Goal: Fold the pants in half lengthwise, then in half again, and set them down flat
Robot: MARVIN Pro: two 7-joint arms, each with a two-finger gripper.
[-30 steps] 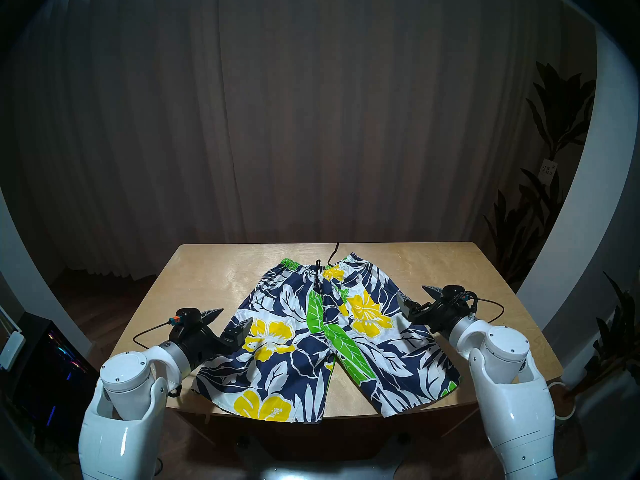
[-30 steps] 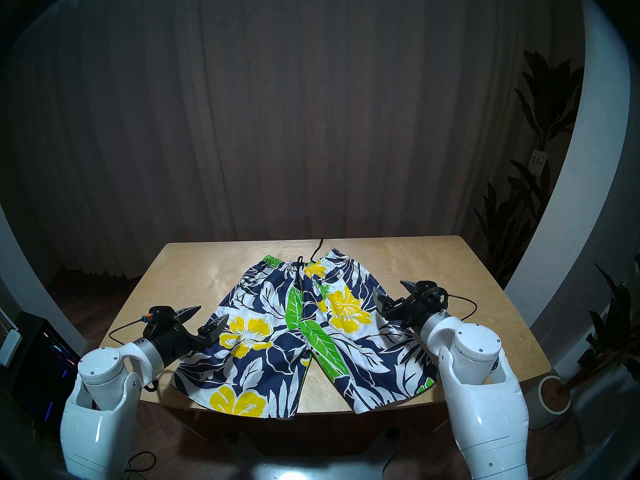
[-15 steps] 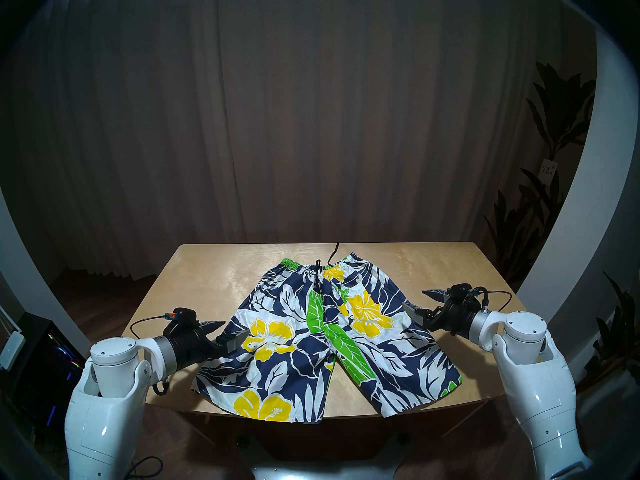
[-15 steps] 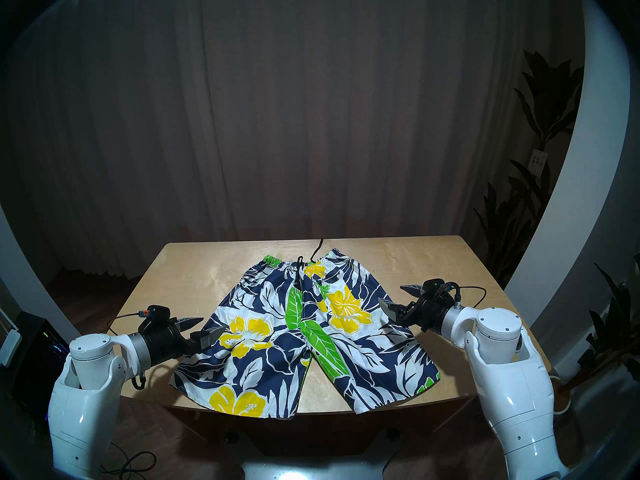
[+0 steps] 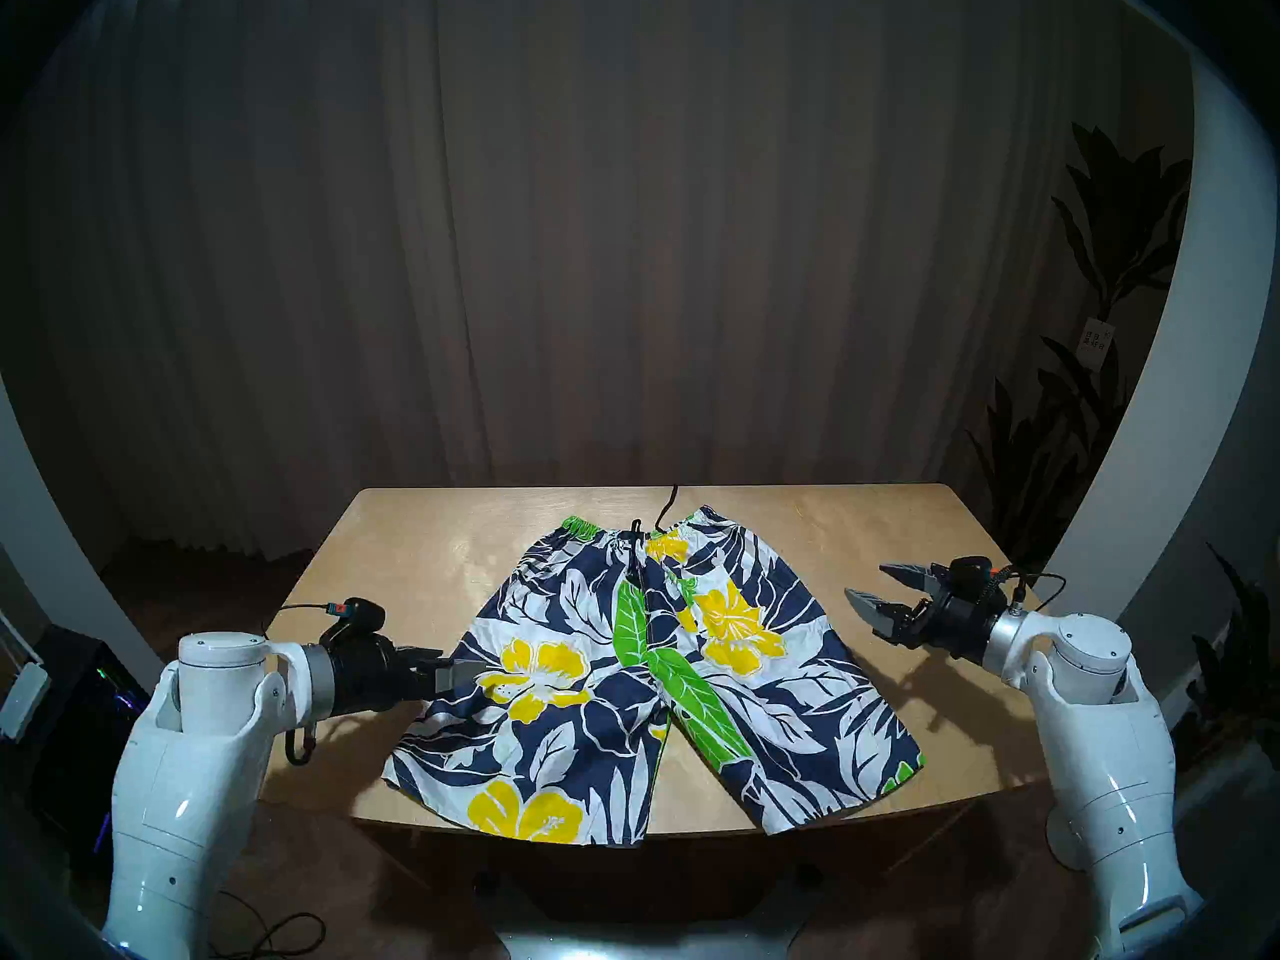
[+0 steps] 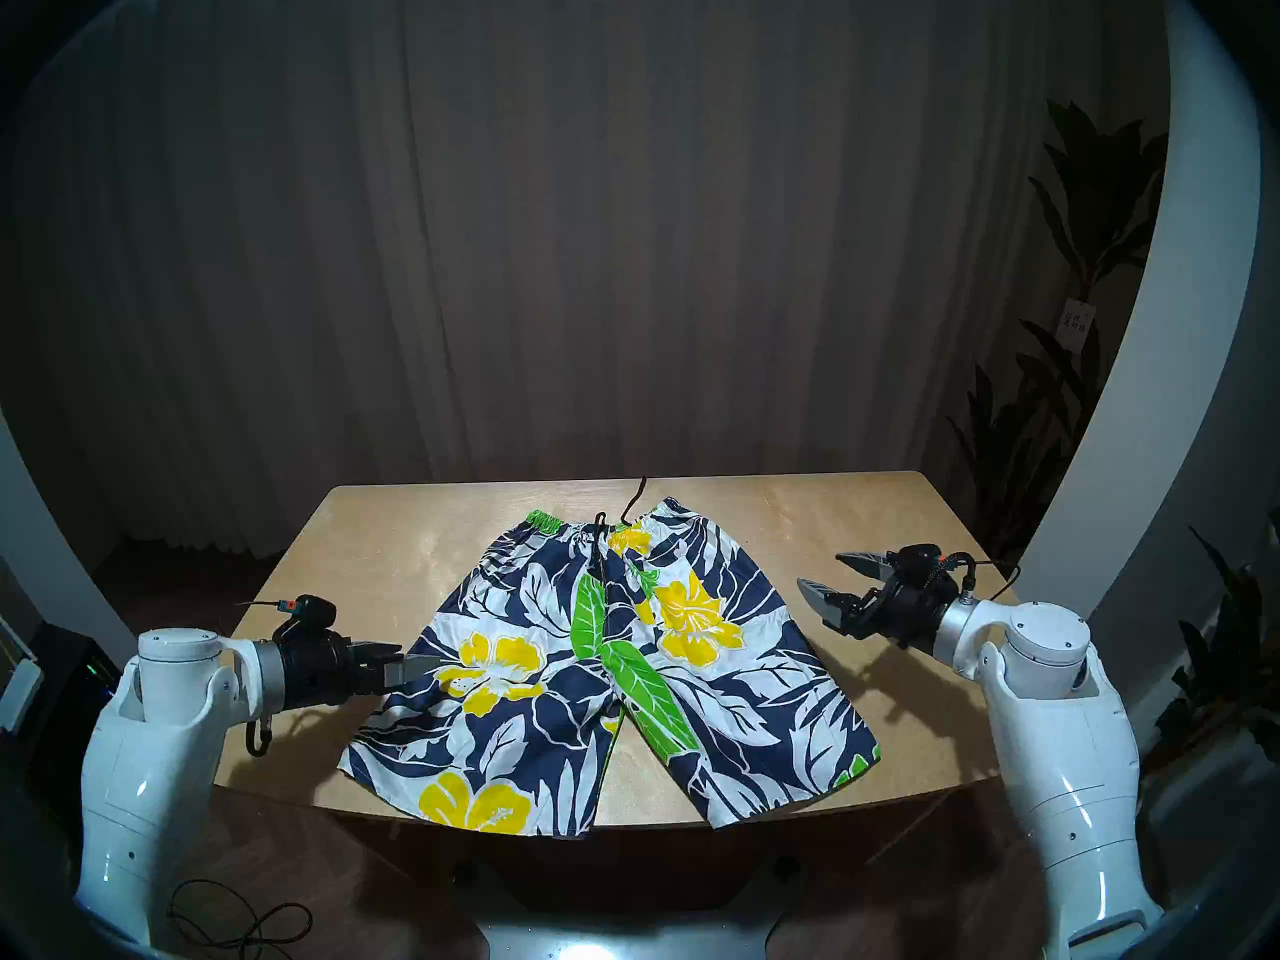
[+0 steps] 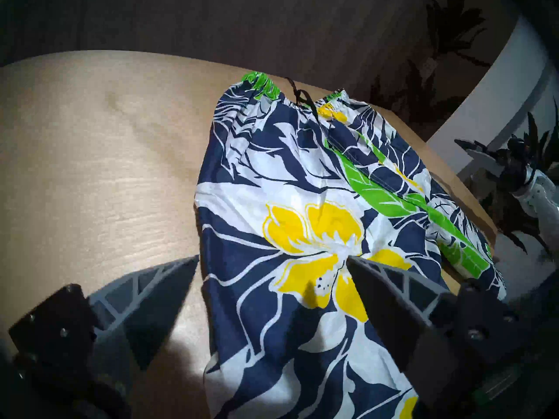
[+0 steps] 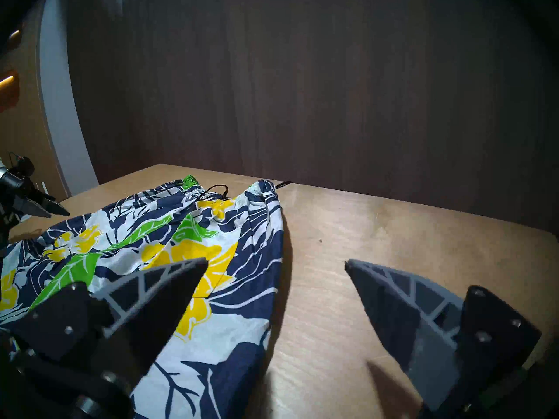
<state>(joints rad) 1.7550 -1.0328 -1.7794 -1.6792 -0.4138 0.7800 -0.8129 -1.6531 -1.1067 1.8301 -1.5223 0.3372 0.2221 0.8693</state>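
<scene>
1. The pants point(image 5: 647, 668) lie unfolded at the table's point(image 5: 388, 564) centre, hems over its near edge.
2. Both arms have swung outward: left gripper point(image 5: 450, 669) and right gripper point(image 5: 883, 588) gape empty, so folding hasn't begun.

The shorts point(image 5: 651, 681) are navy with a large white leaf print, yellow flowers outlined in white, bright green leaves veined in white along the centre seam, a green patch at one end of the waistband, and a black drawstring point(image 5: 666, 510). They lie on a pale tan wooden table point(image 5: 415, 557) with faint grain, before a dark brown pleated curtain point(image 5: 623, 245). Both arms are glossy white with silver wrist rings; the left gripper point(image 7: 272, 261) and right gripper point(image 8: 276, 262) have black bodies and grey, lattice-ribbed fingers.
</scene>
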